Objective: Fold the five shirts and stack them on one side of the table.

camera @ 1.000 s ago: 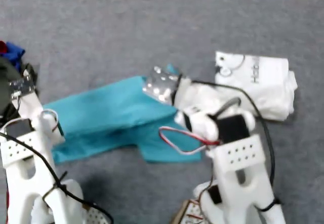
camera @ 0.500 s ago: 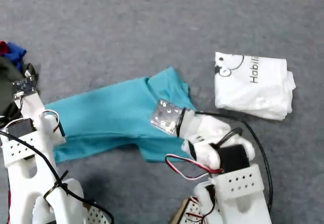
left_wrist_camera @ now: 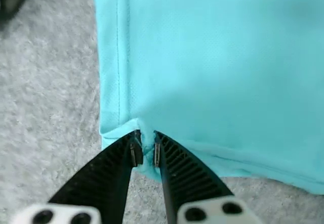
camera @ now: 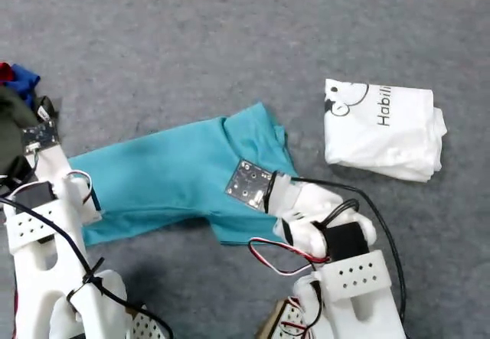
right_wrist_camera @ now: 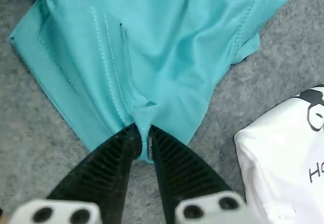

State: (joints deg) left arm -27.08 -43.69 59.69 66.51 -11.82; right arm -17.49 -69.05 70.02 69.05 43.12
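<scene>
Two claws, left gripper (left_wrist_camera: 145, 150) and right gripper (right_wrist_camera: 143, 138), pinch the teal shirt (camera: 168, 174) mid-fold; next likely needs a joint lift.

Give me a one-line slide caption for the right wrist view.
Right gripper pinching a fold of the teal shirt on the grey table, folded white shirt alongside.

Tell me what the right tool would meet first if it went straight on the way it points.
The teal shirt: the right tool is shut on a fold of it, and more of the same cloth lies ahead, though depth is unclear.
</scene>
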